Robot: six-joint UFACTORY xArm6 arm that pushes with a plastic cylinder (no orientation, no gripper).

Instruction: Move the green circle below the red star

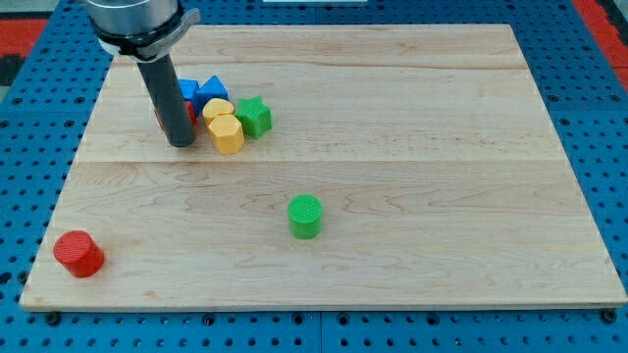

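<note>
A: Where does our green circle [305, 216] sit?
B: Alone, mid-desk [422, 196]. My tip [182, 141] rests against the far cluster, masking a red block [190, 110]. We have no pincer.

Two green blocks [254, 116] [305, 216], two yellow [218, 108] [227, 134], two blue [210, 90] [186, 90], and two red [78, 253] [160, 116].
</note>
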